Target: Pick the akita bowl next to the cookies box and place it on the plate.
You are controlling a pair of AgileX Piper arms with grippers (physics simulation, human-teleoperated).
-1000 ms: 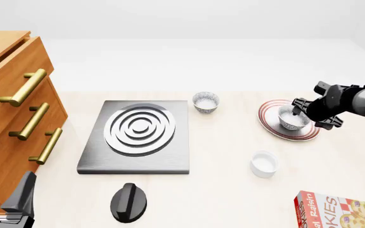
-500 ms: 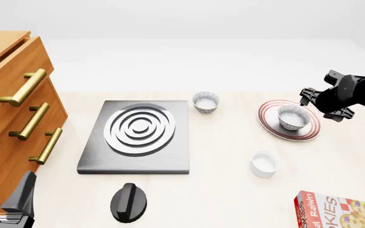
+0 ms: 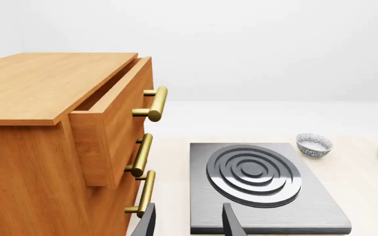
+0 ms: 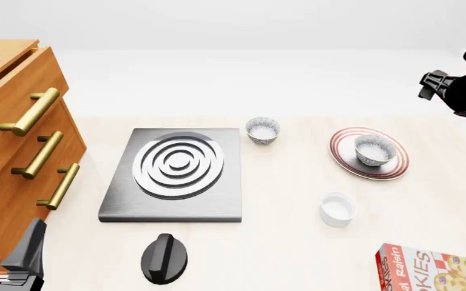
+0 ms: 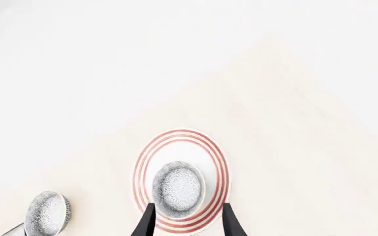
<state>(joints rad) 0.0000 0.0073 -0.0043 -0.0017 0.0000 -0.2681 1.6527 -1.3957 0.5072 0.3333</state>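
The akita bowl [image 4: 375, 150] stands upright on the plate [image 4: 340, 149], at the table's right. From the right wrist view the bowl [image 5: 177, 189] sits inside the plate's red rings [image 5: 219, 167], far below the fingers. My right gripper [image 4: 449, 97] is open and empty, raised above and to the right of the plate; in its own view the right gripper [image 5: 189, 206] frames the bowl without touching it. The cookies box [image 4: 431, 270] lies at the front right corner. My left gripper [image 4: 10, 254] rests open at the front left, and its own view shows the left gripper [image 3: 189, 209] empty.
A look-alike speckled bowl [image 4: 262, 130] stands behind the grey stove burner [image 4: 176, 173]. A plain white cup [image 4: 337, 209] sits in front of the plate. A black knob [image 4: 165, 259] lies near the front edge. A wooden drawer cabinet [image 4: 14, 133] with brass handles fills the left side.
My right gripper was closed around the bowl on the plate, then let go and rose up and to the right. The bowl stayed on the plate. The left arm has not moved.
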